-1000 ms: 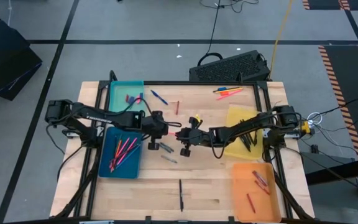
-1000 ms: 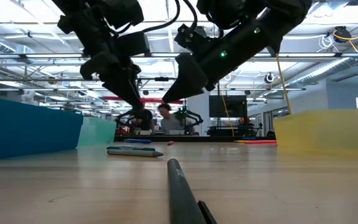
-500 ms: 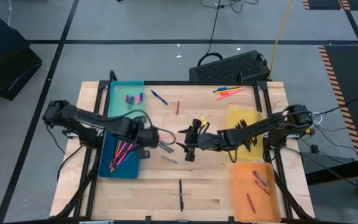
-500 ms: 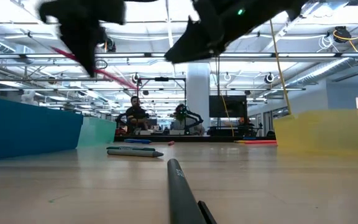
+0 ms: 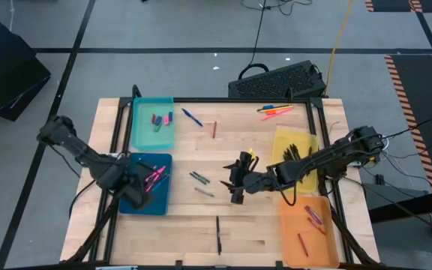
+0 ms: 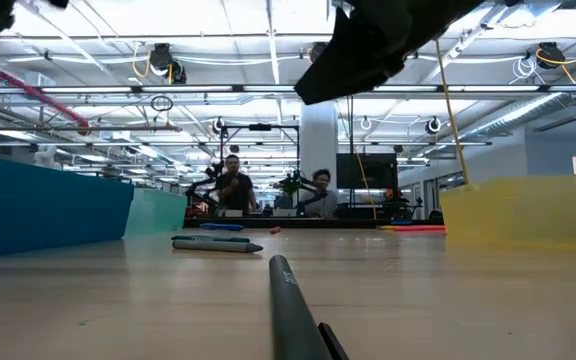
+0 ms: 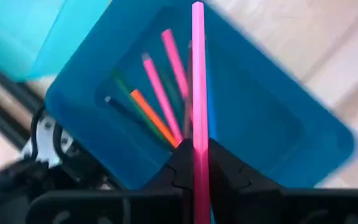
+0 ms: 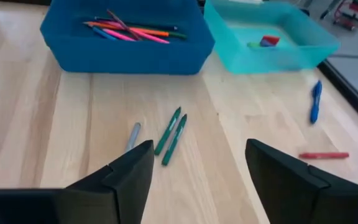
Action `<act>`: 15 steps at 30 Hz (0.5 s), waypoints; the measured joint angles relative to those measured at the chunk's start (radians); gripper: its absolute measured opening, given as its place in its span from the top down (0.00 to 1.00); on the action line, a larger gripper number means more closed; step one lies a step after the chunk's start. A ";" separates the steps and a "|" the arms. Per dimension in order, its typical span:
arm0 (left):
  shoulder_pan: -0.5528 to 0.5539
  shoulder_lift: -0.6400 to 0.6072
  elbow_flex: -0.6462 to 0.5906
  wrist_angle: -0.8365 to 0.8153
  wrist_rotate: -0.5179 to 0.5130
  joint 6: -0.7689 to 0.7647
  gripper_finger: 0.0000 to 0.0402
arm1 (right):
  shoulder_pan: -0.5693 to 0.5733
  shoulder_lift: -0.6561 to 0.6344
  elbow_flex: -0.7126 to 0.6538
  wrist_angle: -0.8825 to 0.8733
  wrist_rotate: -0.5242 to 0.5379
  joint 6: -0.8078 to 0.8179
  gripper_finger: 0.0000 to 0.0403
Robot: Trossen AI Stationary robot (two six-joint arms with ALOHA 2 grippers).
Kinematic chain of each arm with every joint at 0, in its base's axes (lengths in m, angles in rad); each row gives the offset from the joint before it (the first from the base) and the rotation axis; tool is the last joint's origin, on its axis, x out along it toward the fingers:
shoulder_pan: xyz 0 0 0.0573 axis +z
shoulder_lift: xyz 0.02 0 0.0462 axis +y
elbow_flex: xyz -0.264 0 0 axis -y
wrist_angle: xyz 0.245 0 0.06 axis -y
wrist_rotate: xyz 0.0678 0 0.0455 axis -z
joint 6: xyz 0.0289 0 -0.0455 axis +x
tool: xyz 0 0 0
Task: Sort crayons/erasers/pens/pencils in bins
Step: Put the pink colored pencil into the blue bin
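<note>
Sorting is partly complete. The left gripper (image 7: 197, 171) is clamped on a long pink pencil (image 7: 197, 74) and hangs directly over the dark blue bin (image 5: 145, 184), which lies below and ahead of its fingertips and already holds several pink, orange and green sticks. In my judgement this pencil is about to be deposited there; it has not yet been let go.

The right gripper (image 8: 197, 174) stands wide open and holds nothing. It hovers above the middle of the desk (image 5: 253, 240). Just ahead of it on the wood lie two green pens (image 8: 171, 135) side by side with a grey pen (image 8: 133, 135) close beside them. Further ahead and off to one side are a blue pen (image 8: 316, 99) and a red crayon (image 8: 324, 155).

Items placed so far:
- teal bin (image 5: 153, 124): a few erasers, red and pink among them.
- yellow bin (image 5: 295, 161): several dark pens or pencils.
- orange bin (image 5: 306, 225): a few red crayons.

Items outstanding, as far as visible:
- the pens and crayon ahead of the right gripper;
- a black pen (image 5: 217, 234) lying on the near side of that gripper, near the desk's front edge;
- a small cluster of pink and orange sticks (image 5: 274, 112) at the far edge, well apart from both grippers.

Judged overall, roughly half the work remains.
</note>
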 joint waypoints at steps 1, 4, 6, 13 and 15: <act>-0.012 -0.005 -0.032 0.009 -0.001 -0.037 0.95 | 0.001 0.000 0.000 -0.007 -0.001 0.009 0.38; -0.015 -0.019 -0.145 0.085 0.015 -0.115 0.95 | 0.006 0.000 0.000 -0.022 -0.003 0.021 0.35; -0.001 -0.021 -0.218 0.159 0.019 -0.145 0.95 | 0.007 0.000 0.000 -0.027 -0.005 0.022 0.34; 0.099 -0.021 -0.406 0.381 0.043 -0.165 0.90 | 0.007 0.000 0.000 -0.034 -0.057 0.026 0.26; 0.123 -0.021 -0.431 0.387 0.043 -0.160 0.90 | 0.007 0.000 0.000 -0.034 -0.056 0.002 0.24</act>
